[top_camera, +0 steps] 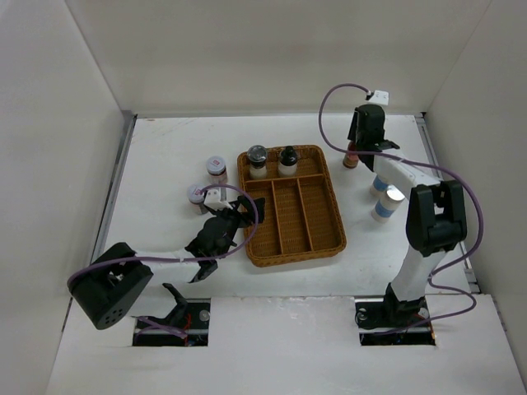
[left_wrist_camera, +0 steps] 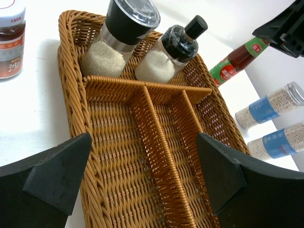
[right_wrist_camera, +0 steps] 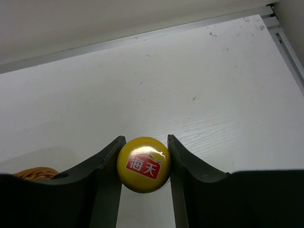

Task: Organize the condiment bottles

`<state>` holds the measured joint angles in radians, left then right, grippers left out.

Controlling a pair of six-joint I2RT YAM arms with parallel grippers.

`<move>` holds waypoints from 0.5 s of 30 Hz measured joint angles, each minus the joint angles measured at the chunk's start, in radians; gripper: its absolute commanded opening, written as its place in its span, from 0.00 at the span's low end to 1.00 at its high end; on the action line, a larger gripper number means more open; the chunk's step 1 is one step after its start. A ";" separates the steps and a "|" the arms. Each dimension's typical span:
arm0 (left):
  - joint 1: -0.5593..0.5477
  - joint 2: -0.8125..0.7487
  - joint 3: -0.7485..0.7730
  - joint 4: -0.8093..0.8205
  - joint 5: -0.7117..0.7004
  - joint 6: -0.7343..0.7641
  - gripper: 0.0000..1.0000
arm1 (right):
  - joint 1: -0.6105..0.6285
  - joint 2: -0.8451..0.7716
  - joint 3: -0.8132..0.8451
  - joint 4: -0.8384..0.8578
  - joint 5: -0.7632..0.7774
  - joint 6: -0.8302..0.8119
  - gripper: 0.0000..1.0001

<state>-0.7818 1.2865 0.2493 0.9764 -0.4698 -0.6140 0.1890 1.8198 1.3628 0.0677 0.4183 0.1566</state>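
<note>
While the right arm reaches toward the far right of the white table (top_camera: 165, 148), the right gripper (right_wrist_camera: 145, 140) sets its two black fingers (right_wrist_camera: 107, 166) against opposite sides of the round yellow cap (right_wrist_camera: 144, 165) of the slim red-sauce bottle (top_camera: 351, 159), pinching it. That bottle stands upright on the table, just outside the far right corner of the brown wicker divided tray (top_camera: 336, 240).

Left gripper (left_wrist_camera: 142, 166): jaws spread wide with nothing between them, held above the middle of the tray's left rim and looking along its long lengthwise compartments.

Cross compartment at the tray's far end: the clear shaker with a grey lid (top_camera: 257, 160) on the left and the clear bottle with a black cap (top_camera: 287, 159) on the right. Both hold white grains and stand side by side.

Left of the tray, on the table: two short red-labelled jars, one (top_camera: 216, 169) near the tray's far left corner, the other (top_camera: 197, 196) nearer the camera and just beside the left arm's wrist.

Right of the tray, on the table: two taller white-and-blue canisters with silver lids, one (top_camera: 380, 183) behind the other (top_camera: 385, 206). Both stand close to the right arm's white link, which partly covers the farther one.
</note>
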 measured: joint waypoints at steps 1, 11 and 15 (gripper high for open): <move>0.001 0.000 0.000 0.000 0.002 -0.001 0.93 | 0.002 -0.005 -0.004 0.001 0.003 -0.003 0.29; 0.010 -0.001 0.000 0.001 0.005 -0.004 0.93 | 0.140 -0.206 -0.064 0.005 0.054 -0.037 0.28; 0.015 -0.002 0.000 0.001 0.007 -0.005 0.93 | 0.239 -0.242 -0.064 0.054 0.056 -0.040 0.28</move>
<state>-0.7666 1.2850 0.2497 0.9771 -0.4629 -0.6186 0.4282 1.5780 1.2991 0.1219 0.4747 0.1169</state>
